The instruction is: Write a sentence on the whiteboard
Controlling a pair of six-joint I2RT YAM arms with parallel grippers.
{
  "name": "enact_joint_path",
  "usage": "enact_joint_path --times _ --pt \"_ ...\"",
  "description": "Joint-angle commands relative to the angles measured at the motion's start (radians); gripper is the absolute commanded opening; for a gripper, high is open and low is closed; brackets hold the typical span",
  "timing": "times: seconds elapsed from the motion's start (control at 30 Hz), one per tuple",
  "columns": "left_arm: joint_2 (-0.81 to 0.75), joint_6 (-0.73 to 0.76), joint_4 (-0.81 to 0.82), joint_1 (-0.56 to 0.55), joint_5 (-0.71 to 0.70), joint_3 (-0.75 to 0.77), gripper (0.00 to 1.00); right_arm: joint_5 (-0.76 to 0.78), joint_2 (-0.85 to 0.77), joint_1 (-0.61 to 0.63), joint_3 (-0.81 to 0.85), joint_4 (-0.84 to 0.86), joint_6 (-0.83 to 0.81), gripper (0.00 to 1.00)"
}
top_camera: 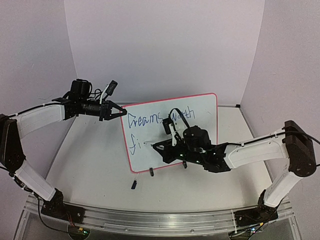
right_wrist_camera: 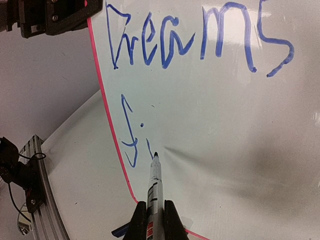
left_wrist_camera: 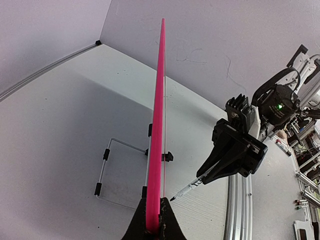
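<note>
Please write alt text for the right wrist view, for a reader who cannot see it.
The right end effector holds a white marker pen, its tip at a flat white board with a thin pink rim, beside blue letters "fi". Above them is the blue word "Dreams"; the black left end effector clamps the board's upper left edge.

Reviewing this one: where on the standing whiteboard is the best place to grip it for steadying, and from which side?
On the whiteboard, grip the thin pink rim near the upper left corner, coming edge-on from its left with jaws straddling front and back. The board stands upright and thin, and the marker in the right gripper needs the face free. The left gripper is shut there.
</note>
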Motion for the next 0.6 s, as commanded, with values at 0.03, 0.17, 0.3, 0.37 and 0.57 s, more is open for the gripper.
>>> enact_joint_path --times 0.03,0.17,0.3,0.37,0.57 --pt "0.024 0.106 -0.104 -0.032 -0.043 -0.017 0.0 0.005 0.015 -0.014 0.024 0.045 0.006 0.0" --pt "0.022 0.107 -0.105 -0.032 -0.044 -0.015 0.0 -0.002 0.034 -0.027 0.041 0.05 0.011 0.0" --pt "0.022 0.109 -0.106 -0.032 -0.044 -0.015 0.0 -0.013 0.049 -0.034 0.055 0.053 0.01 0.0" --pt "0.022 0.108 -0.107 -0.032 -0.045 -0.015 0.0 -0.018 0.053 -0.038 0.06 0.054 0.007 0.0" --pt "0.024 0.109 -0.107 -0.032 -0.045 -0.015 0.0 -0.044 0.062 -0.038 0.069 0.057 -0.008 0.0"
